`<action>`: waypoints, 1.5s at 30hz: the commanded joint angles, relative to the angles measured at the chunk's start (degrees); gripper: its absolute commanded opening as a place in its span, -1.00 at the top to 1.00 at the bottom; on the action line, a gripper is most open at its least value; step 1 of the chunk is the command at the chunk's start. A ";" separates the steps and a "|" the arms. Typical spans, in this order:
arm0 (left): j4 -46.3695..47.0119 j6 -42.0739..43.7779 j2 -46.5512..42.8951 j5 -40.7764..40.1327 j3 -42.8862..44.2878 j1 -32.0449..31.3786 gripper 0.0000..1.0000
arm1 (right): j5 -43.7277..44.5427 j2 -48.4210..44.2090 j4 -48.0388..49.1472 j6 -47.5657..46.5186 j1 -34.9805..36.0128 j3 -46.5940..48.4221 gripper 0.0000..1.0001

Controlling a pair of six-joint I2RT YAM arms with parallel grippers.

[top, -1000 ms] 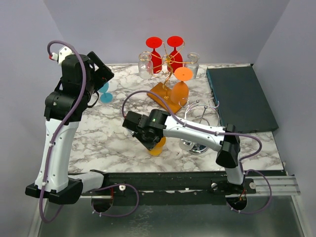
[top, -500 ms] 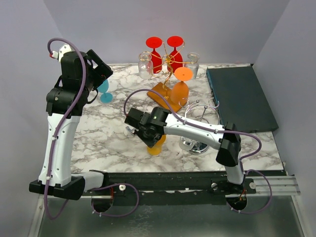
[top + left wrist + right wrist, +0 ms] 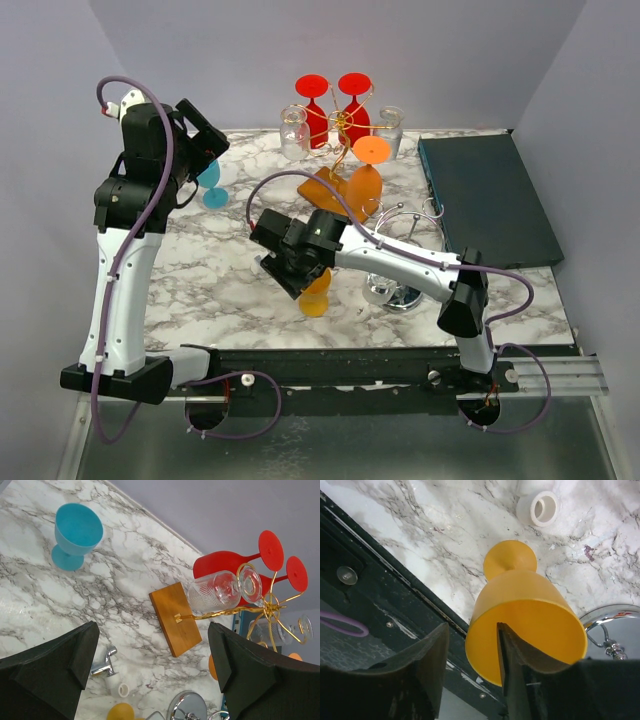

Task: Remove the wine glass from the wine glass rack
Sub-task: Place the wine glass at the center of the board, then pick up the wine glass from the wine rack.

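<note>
The gold wire wine glass rack (image 3: 345,125) on a wooden base (image 3: 325,188) stands at the back and carries two red glasses (image 3: 311,88), clear glasses (image 3: 293,135) and an orange glass (image 3: 368,180). A yellow wine glass (image 3: 316,298) (image 3: 525,615) stands on its foot near the table's front edge. My right gripper (image 3: 300,272) (image 3: 471,630) is open astride its rim, one finger outside the wall with a gap, the other inside the bowl. My left gripper (image 3: 205,150) (image 3: 152,645) hangs open and empty high over the left side.
A blue goblet (image 3: 212,185) (image 3: 75,532) stands at the left back. A chrome wire stand (image 3: 400,290) sits right of the yellow glass, and a dark flat box (image 3: 487,200) lies at the right. A small white tube (image 3: 543,507) and a chrome fitting (image 3: 102,665) lie near the yellow glass.
My right gripper has opened off the yellow glass's wall and shifted slightly. The glass stays standing on the marble. The left arm moved a little earlier and is now still.
</note>
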 commanded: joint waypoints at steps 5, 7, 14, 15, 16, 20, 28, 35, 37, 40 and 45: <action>1.70 0.34 -0.45 2.54 -1.47 0.55 -0.97 | -0.78 -1.63 -4.02 -0.57 -0.16 5.03 -0.11; 1.70 0.28 -0.39 2.67 -1.48 0.56 -0.97 | -1.19 -2.33 -4.10 -0.45 -0.14 5.44 -0.17; 1.97 -0.01 0.07 3.72 -1.31 0.61 -0.97 | -1.14 -5.58 -4.80 0.01 -0.15 7.21 -0.28; 2.05 -0.15 0.14 4.01 -1.32 0.62 -0.97 | -0.96 -6.18 -4.87 0.10 -0.19 7.57 -0.29; 2.14 -0.19 0.29 4.20 -1.22 0.59 -0.97 | -0.68 -6.61 -4.99 0.10 -0.22 8.06 -0.30; 2.36 -0.44 0.76 5.14 -1.10 0.59 -0.97 | 1.91 -8.08 -5.51 0.57 -0.91 11.64 -0.36; 2.76 -0.85 1.86 8.09 -1.12 0.63 -0.97 | 0.95 -8.25 -1.95 -0.74 -11.18 25.86 -0.39; 3.10 -1.31 3.08 11.06 -0.79 0.61 -0.97 | -7.39 -15.16 9.45 0.91 -24.64 25.16 -0.44; 3.56 -1.63 3.36 12.21 -0.94 0.63 -0.97 | -10.21 -17.45 12.87 1.96 -29.51 22.33 -0.45; 4.88 -2.43 3.57 14.92 -2.03 0.60 -0.98 | -17.24 -18.89 15.49 3.80 -38.61 20.39 -0.46; 7.00 -3.82 3.82 18.08 -4.31 0.58 -0.97 | -33.84 -20.57 21.00 7.98 -52.74 14.99 -0.47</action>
